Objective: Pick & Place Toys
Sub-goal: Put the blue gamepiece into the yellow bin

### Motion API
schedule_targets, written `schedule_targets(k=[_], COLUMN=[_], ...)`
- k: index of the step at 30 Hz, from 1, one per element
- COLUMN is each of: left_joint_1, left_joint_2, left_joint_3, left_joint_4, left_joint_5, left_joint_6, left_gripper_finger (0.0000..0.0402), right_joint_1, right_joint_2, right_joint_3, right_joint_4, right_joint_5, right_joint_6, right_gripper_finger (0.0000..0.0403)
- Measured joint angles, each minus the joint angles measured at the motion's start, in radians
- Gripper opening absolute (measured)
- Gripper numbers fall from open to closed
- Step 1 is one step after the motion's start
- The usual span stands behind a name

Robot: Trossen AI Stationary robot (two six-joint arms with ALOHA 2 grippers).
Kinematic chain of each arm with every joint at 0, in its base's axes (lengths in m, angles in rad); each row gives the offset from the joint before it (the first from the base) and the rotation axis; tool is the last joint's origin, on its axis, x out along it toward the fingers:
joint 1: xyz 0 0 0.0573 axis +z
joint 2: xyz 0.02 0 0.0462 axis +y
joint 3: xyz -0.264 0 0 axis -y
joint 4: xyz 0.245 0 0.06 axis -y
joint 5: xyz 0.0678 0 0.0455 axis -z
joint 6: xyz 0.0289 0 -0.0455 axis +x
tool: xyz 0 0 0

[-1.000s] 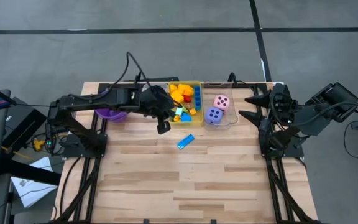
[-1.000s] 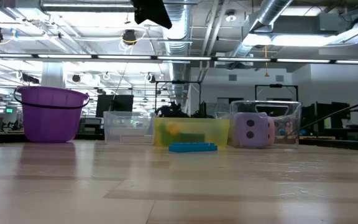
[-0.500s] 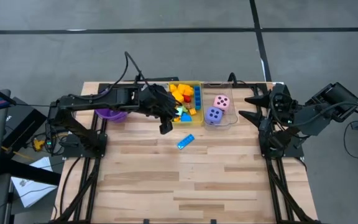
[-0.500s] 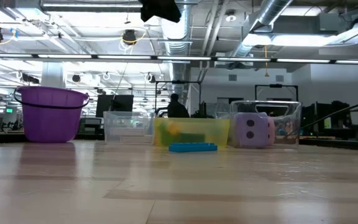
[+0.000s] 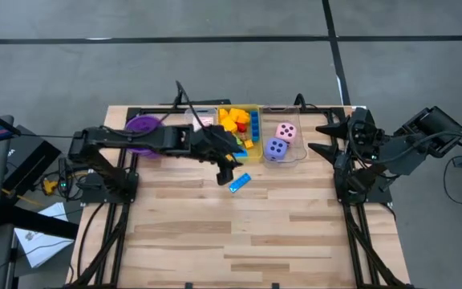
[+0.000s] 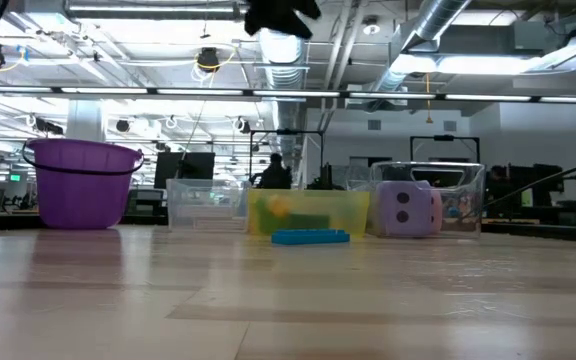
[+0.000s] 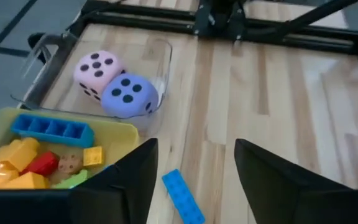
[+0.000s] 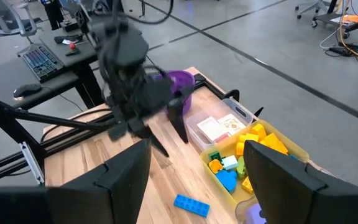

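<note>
One blue block (image 5: pixel 240 183) lay flat on the worktop (image 5: pixel 247 233) just beside the yellow bin (image 5: pixel 256 107); the open left gripper (image 5: pixel 225 172) was still well above it, not touching it.

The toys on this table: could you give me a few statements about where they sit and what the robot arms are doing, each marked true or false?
1. A blue block lies loose on the table, outside the bins. True.
2. The pink die and the purple die share the clear bin. True.
3. The left gripper is shut on the blue block. False: it hangs open above the table near the block, holding nothing.
4. The yellow bin is empty. False: it holds many coloured blocks.
5. The right gripper reaches over the yellow bin. False: it waits open at the table's right edge.
</note>
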Motion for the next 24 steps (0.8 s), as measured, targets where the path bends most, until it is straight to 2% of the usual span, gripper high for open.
schedule_targets(k=[8, 12, 19, 24], left_joint_1=[-0.022, -0.033, -0.084, -0.107], left_joint_2=[0.072, 0.076, 0.075, 0.074], left_joint_3=[-0.155, -0.287, -0.476, -0.543], left_joint_4=[0.087, 0.233, 0.542, 0.605], left_joint_5=[-0.03, -0.03, -0.045, -0.13], left_joint_6=[-0.132, -0.224, -0.254, -0.252], left_gripper_finger=[0.022, 0.0219, 0.0223, 0.0218], right_joint_1=[0.0, 0.0, 0.0, 0.0], right_joint_2=[0.0, 0.0, 0.0, 0.0], right_joint_3=[0.0, 0.0, 0.0, 0.0], right_joint_4=[-0.01, -0.026, -0.047, -0.053], right_joint_5=[-0.008, -0.037, -0.053, -0.053], right_joint_6=[0.0, 0.003, 0.003, 0.002], right_gripper_finger=[0.025, 0.025, 0.025, 0.025])
